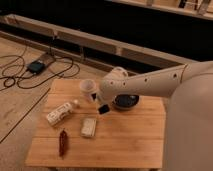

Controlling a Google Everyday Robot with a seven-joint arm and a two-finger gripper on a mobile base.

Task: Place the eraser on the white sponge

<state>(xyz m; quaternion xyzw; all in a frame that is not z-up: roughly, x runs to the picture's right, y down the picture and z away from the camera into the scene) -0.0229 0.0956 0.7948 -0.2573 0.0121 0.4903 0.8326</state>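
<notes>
The white arm reaches in from the right over the wooden table. Its gripper hangs above the table's middle, shut on the eraser, a small black block that sticks out below the fingers. The white sponge, a cream pad with rounded corners, lies flat on the table just below and left of the gripper. The eraser is in the air, apart from the sponge.
A white labelled bottle lies on its side at the left. A white cup stands behind the gripper, and a dark bowl sits partly hidden by the arm. A red object lies near the front left. Cables cross the floor at left.
</notes>
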